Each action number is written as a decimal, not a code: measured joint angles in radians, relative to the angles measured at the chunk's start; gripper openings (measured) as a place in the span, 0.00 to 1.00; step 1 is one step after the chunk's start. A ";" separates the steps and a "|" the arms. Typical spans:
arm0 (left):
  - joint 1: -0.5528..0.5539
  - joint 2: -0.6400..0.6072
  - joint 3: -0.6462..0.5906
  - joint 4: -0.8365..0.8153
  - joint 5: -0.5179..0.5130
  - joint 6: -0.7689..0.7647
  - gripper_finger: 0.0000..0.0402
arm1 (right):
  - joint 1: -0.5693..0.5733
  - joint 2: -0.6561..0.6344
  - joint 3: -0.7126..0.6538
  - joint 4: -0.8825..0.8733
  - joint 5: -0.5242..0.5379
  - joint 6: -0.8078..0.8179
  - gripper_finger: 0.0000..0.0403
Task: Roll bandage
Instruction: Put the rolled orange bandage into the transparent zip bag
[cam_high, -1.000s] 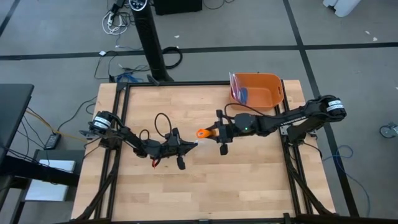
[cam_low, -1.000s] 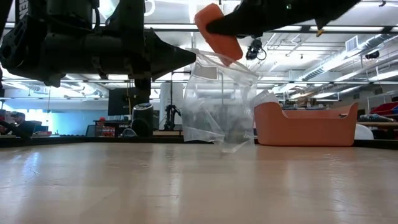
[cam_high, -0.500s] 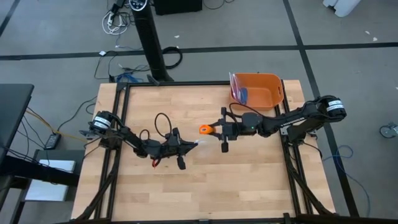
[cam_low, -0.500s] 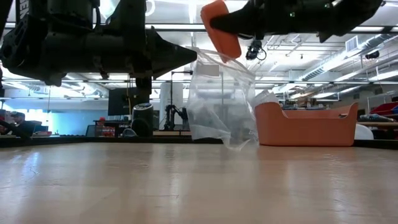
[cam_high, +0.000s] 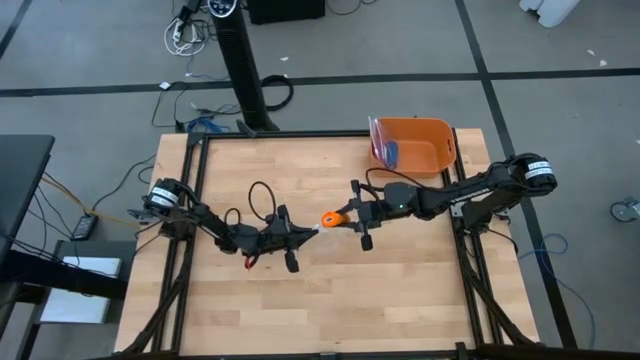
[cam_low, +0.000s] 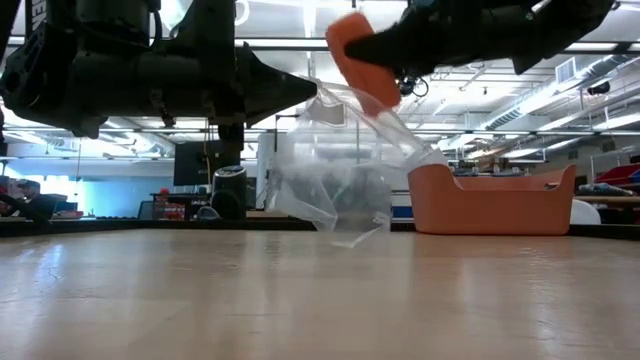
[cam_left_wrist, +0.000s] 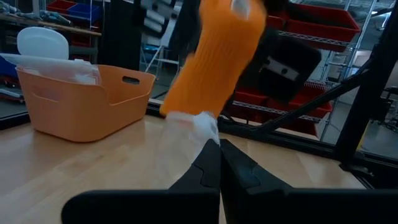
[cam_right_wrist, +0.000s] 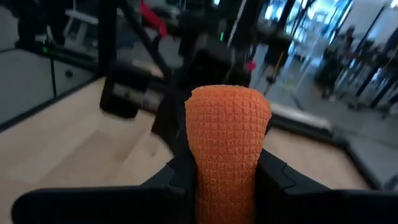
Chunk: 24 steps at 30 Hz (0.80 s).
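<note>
The bandage (cam_right_wrist: 227, 143) is a small rolled orange cylinder, held high over the table's middle (cam_high: 328, 218) by my right gripper (cam_high: 340, 217). Just left of it, my left gripper (cam_high: 312, 232) is shut on a crinkled clear plastic bag (cam_low: 335, 170), which hangs below it. In the low view the bandage's lower end (cam_low: 372, 95) meets the bag's upper edge. Whether it is inside the bag's mouth does not show. My left gripper pinches the bag's upper edge (cam_left_wrist: 198, 126) between its shut fingertips (cam_left_wrist: 211, 163), coming in about level from the table's left. The bag hangs slack below the fingers; its lower end (cam_low: 350, 238) sags toward the table. My right gripper pinches the rolled bandage by its two curved sides (cam_right_wrist: 198, 163), one finger (cam_right_wrist: 273, 174) on either side. The fingers come about level from the table's right. The roll is lifted clear, tilted, and juts out past the fingertips toward my left gripper.
An orange plastic bin (cam_high: 412, 145) stands at the table's far right corner, with white things and a blue piece in it. The wooden table (cam_high: 400, 290) lies bare near the front. Shelves and a black frame stand beyond the table.
My right gripper has come a little down and away from my left gripper with the bandage, tipping the roll slightly. The bag's hanging body has swung and crumpled differently, and its upper edge now stretches toward the bandage. My left gripper has kept still.
</note>
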 joint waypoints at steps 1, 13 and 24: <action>0.000 0.000 0.000 0.000 0.000 0.000 0.00 | -0.001 0.000 0.000 -0.021 0.002 0.009 0.22; 0.000 0.000 0.000 0.000 0.002 0.004 0.00 | -0.024 0.000 0.000 -0.171 0.014 0.112 0.22; 0.002 0.000 0.000 0.000 0.032 -0.015 0.00 | -0.047 0.000 0.000 -0.309 -0.028 0.245 0.22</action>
